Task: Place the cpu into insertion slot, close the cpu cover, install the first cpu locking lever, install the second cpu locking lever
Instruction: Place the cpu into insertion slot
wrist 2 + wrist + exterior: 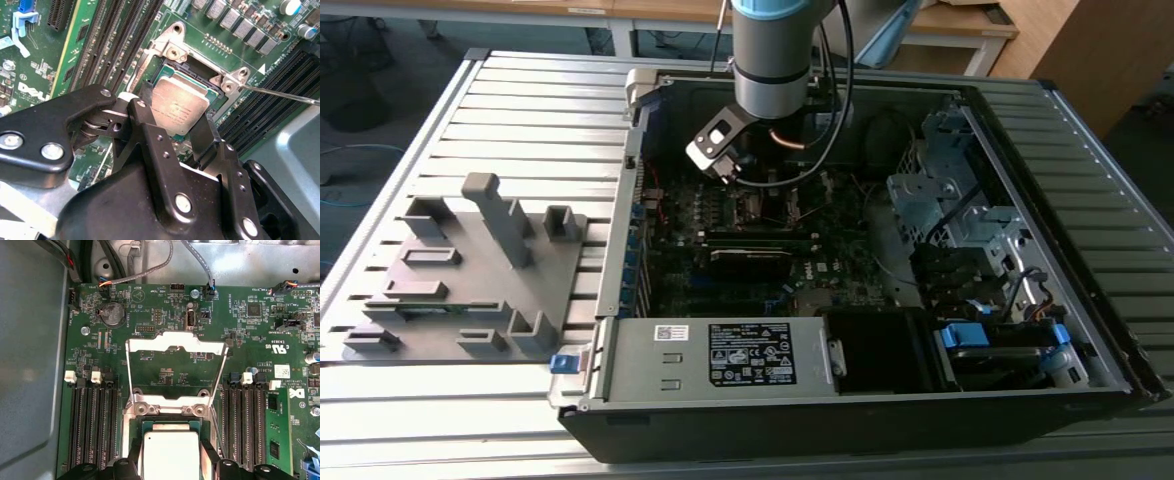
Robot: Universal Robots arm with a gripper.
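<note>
Your slatted metal table [520, 110] carries a grey fixture [467, 280] at the exterior view's left, with an open computer case [1081, 110] beside it. A white printed sticker [750, 355] marks the case's power supply. Inside, the gripper [175, 112] has its fingers [202, 135] closed against opposite edges of the cpu [170, 455], which sits at the insertion slot [170, 426]. Just beyond that slot, the cpu cover [175, 342] is swung open over the motherboard [250, 330], which bears white lettering.
</note>
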